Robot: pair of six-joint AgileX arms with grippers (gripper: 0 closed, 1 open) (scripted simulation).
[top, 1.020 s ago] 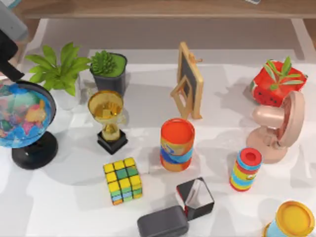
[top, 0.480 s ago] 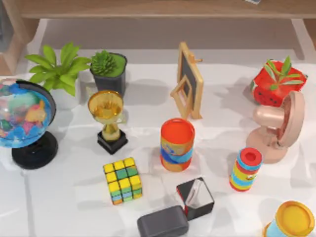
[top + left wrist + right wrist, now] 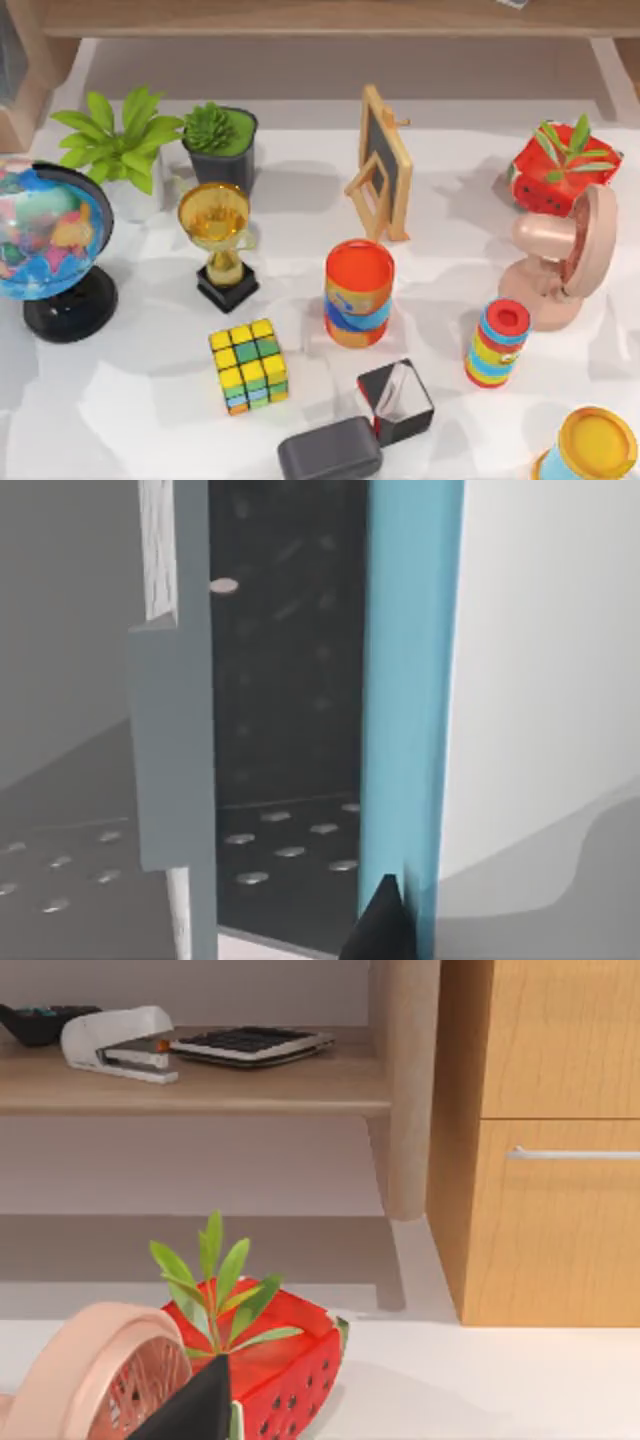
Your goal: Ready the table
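White table (image 3: pixel 150 440) spread across the whole top view, crowded. Along left edge: globe (image 3: pixel 45 245); leafy plant (image 3: pixel 118 135) and succulent pot (image 3: pixel 220 140) toward far-left corner. Gold trophy (image 3: pixel 218 240) just beside succulent pot. Small chalkboard easel (image 3: pixel 385 165) upright near far edge, centre. Orange can (image 3: pixel 358 292) mid-table; colour cube (image 3: pixel 249 366) nearer front. Dark case (image 3: pixel 330 450) and open black box (image 3: pixel 397 402) at front edge, touching. Watermelon planter (image 3: pixel 560 165) (image 3: pixel 285 1355) and pink fan (image 3: pixel 565 255) (image 3: pixel 100 1375) at right edge, close together. Striped cylinder (image 3: pixel 497 343) near fan. Yellow-lidded tub (image 3: pixel 592 445) at front-right corner. Wooden shelf (image 3: pixel 200 1085) beyond table, carrying stapler (image 3: pixel 118 1040). Left and right gripper finger state: cannot tell.
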